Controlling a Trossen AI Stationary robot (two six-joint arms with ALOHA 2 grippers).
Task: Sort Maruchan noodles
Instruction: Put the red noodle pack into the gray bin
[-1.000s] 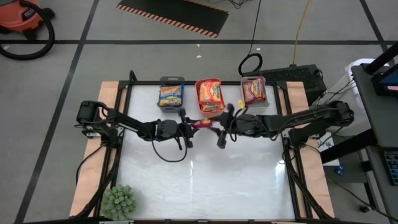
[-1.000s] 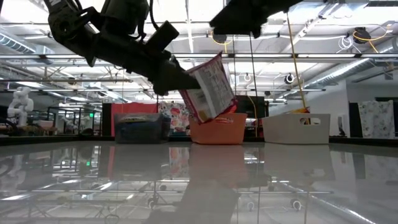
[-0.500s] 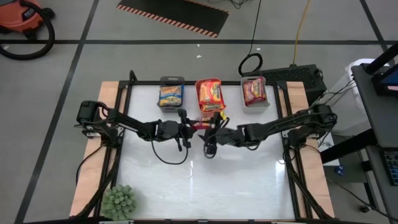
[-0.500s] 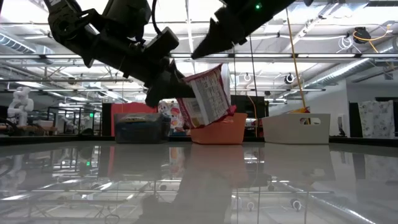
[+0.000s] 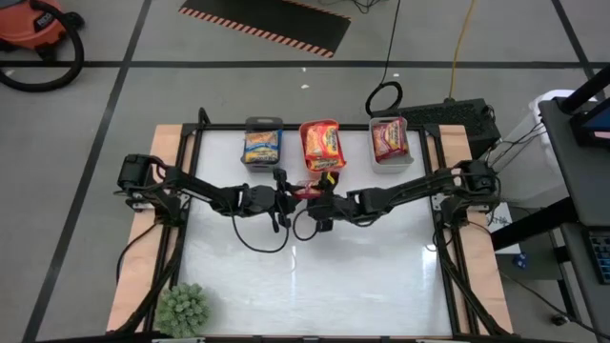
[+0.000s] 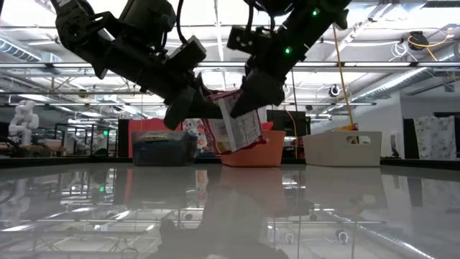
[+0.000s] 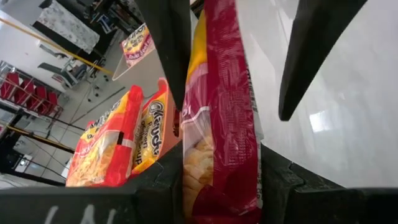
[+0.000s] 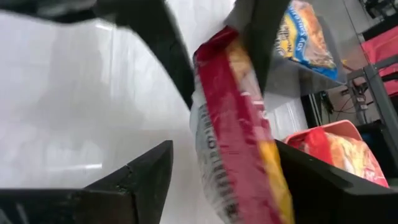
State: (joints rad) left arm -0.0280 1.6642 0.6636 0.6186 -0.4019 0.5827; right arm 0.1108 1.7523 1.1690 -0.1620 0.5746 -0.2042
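Observation:
One red-and-yellow Maruchan noodles packet (image 6: 236,124) hangs in the air over the table's middle, in front of the bins. My left gripper (image 5: 295,194) reaches in from the table's left and is shut on it. My right gripper (image 5: 319,204) comes from the right and slants down. It is open, with one finger on each side of the packet (image 8: 239,143); I cannot tell whether they touch it. More packets lie in three bins along the far edge. My left gripper pinches the packet between its two fingers, on its flat faces near the end toward the table's left (image 7: 198,93). The fingers (image 6: 188,108) come from the table's left, slanting a little down. The packet stands on edge, tilted, lifted clear of the table.
Along the far edge stand a grey bin (image 5: 262,145) with blue-yellow packets, an orange bin (image 5: 322,147) with orange packets and a pale bin (image 5: 389,141) with red packets. A small green plant (image 5: 181,310) sits at the near left corner. The white tabletop (image 5: 315,276) lies below.
My right gripper has come down and toward the table's left, rolling as it went, until its fingers stand around the packet. My left gripper stayed in place but rolled a little, and the packet has tipped and sits lower.

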